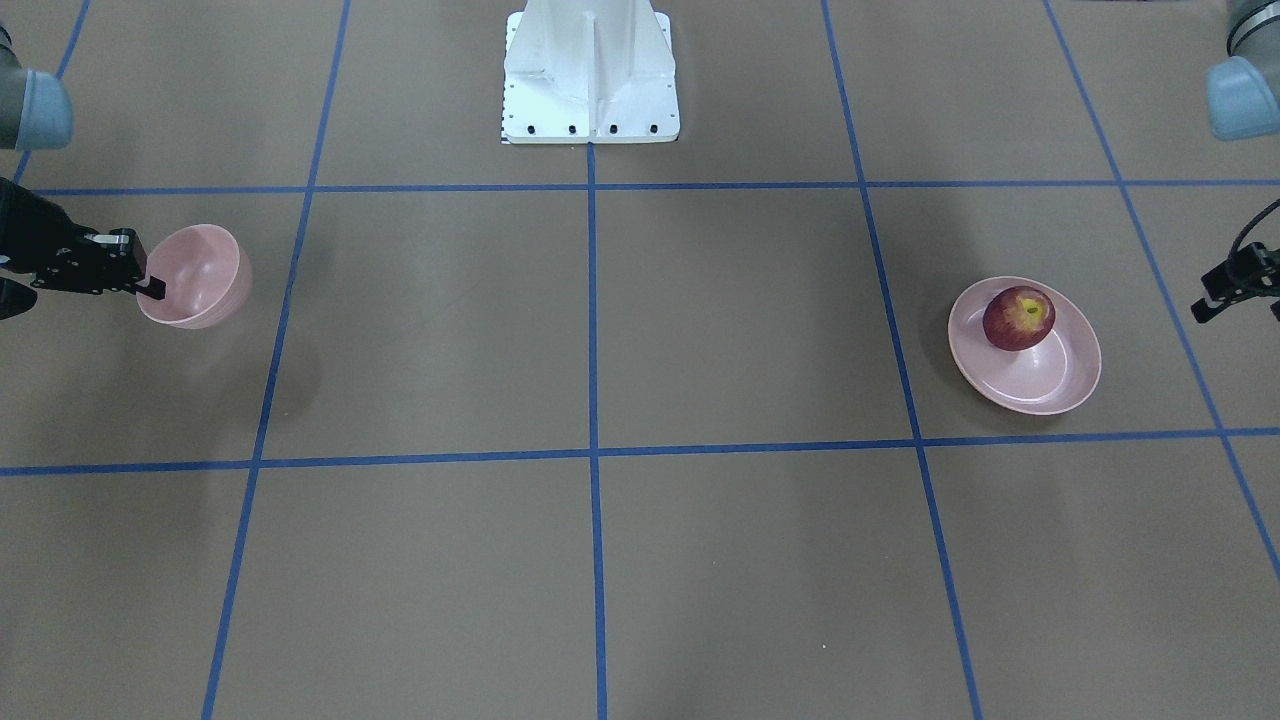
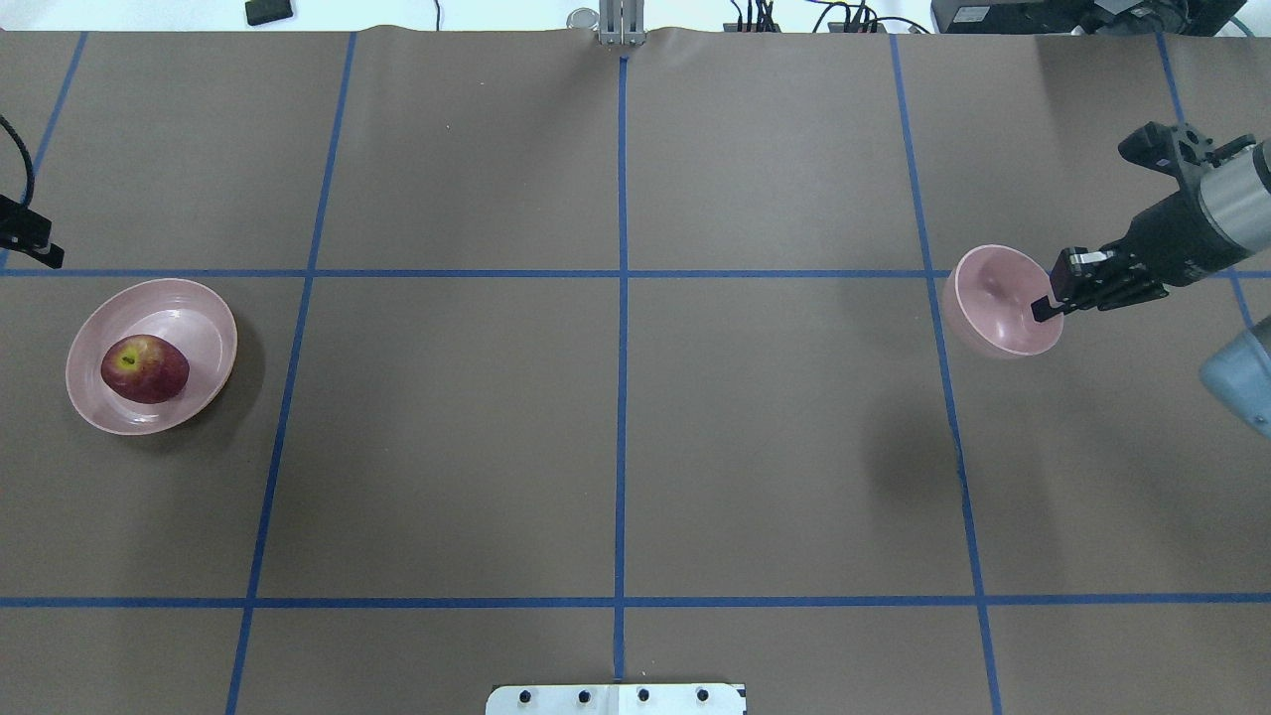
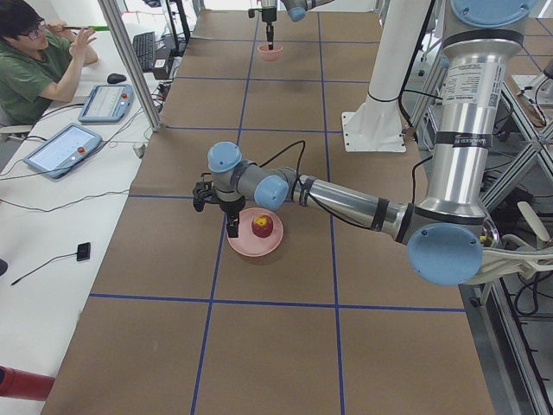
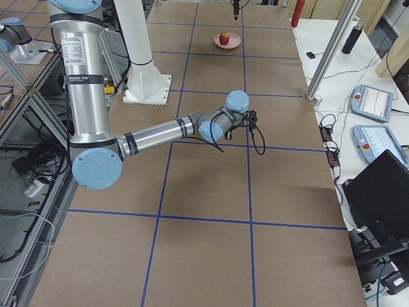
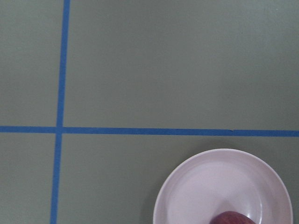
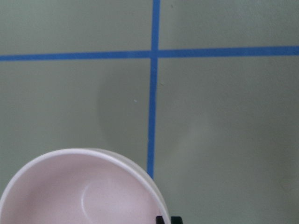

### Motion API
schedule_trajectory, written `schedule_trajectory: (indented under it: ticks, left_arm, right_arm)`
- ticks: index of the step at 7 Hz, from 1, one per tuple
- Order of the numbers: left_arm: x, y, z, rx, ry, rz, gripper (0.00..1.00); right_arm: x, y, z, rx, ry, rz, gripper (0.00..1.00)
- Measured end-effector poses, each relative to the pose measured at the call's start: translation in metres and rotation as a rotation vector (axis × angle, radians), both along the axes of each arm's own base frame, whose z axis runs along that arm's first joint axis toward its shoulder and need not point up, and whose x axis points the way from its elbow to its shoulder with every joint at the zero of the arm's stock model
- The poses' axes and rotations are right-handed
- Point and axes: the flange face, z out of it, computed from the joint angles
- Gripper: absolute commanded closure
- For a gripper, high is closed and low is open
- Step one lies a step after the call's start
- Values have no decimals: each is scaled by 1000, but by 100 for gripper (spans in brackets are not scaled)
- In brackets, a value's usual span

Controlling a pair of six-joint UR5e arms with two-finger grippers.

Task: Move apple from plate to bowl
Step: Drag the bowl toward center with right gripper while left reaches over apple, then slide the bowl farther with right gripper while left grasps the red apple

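1. Spot apple on plate, at 9 o'clock end of bench in overhead view; round, so no long axis to mind.
2. Count left claw as nearer: near plate rim, with apple at its 5 o'clock; fingers wide apart.
3. Note right claw clamped on rim of bowl, tilted, seemingly lifted; well apart, at 3 o'clock from apple.

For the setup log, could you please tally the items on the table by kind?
Shallow pale pink plate: 1
Deep pale pink bowl: 1
Round dark red apple: 1
Total: 3
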Motion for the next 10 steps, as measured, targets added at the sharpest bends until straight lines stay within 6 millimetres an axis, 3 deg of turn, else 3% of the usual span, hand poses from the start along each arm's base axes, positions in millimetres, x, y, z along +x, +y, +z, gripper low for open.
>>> schedule_trajectory:
  ticks: [2, 4, 6, 10]
  left_arm:
    - [42, 9, -5, -22, -9, -20, 1]
    - [77, 20, -5, -29, -20, -25, 1]
    - [97, 28, -2, -25, -41, -10, 1]
    - [115, 38, 13, -37, -63, 27, 2]
  right_arm:
    - [-13, -26, -44, -54, 9, 34, 100]
    - [-24, -41, -70, -64, 24, 47, 100]
    - [-37, -45, -85, -68, 29, 55, 100]
    - [-63, -56, -105, -68, 38, 67, 100]
